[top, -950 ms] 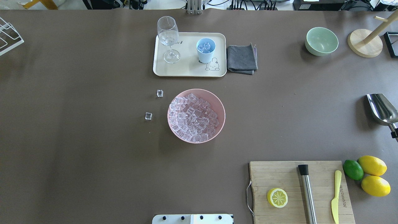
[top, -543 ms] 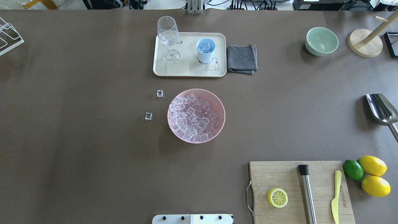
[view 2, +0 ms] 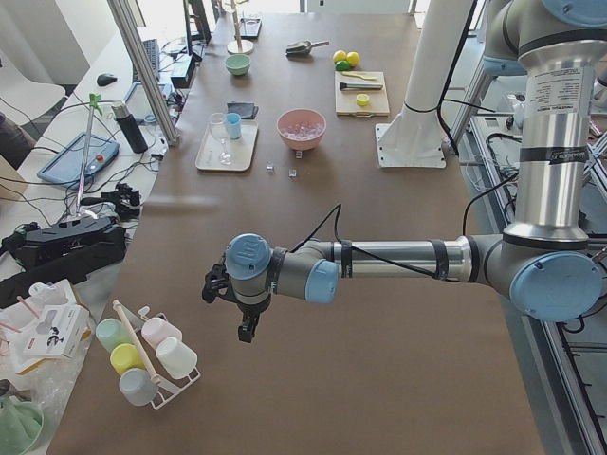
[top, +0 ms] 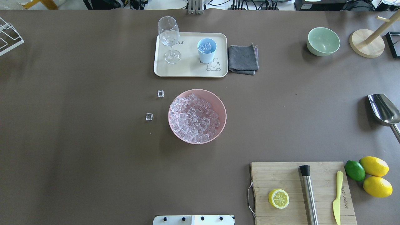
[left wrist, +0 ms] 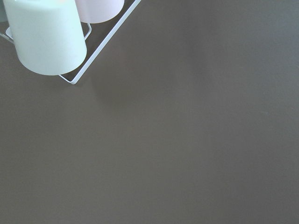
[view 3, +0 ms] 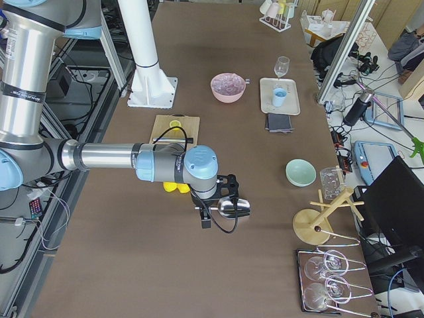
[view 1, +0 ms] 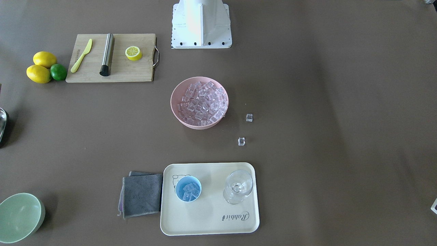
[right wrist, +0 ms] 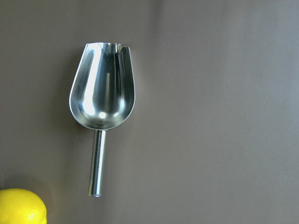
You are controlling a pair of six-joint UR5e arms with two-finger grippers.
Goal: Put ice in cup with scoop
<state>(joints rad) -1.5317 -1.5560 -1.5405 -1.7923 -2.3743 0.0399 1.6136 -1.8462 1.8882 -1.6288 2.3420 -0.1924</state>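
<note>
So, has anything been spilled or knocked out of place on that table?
Yes: two ice cubes lie loose on the bare table, just beside the pink bowl, on the robot's left side. The other ice sits in that bowl or the cup. Nothing else looks askew.

silver scoop point(right wrist: 103, 93) lying empty; blue cup point(top: 206, 58) upright, ice cubes point(top: 206, 47) inside.

1. You have one scoop point(top: 383, 109), several cups point(top: 206, 50), one stemmed glass point(top: 168, 34) and one tray point(top: 187, 69).
2. Bowls: two, one pink bowl point(top: 225, 115) and one green bowl point(top: 323, 52).
3. Loose ice cubes point(top: 160, 93) on the table: two. You cannot count the heaped ice point(top: 193, 117) exactly.
4. Whole lemons point(top: 374, 166): two. Half lemon point(top: 278, 198): one. Lime point(top: 354, 170): one.
</note>
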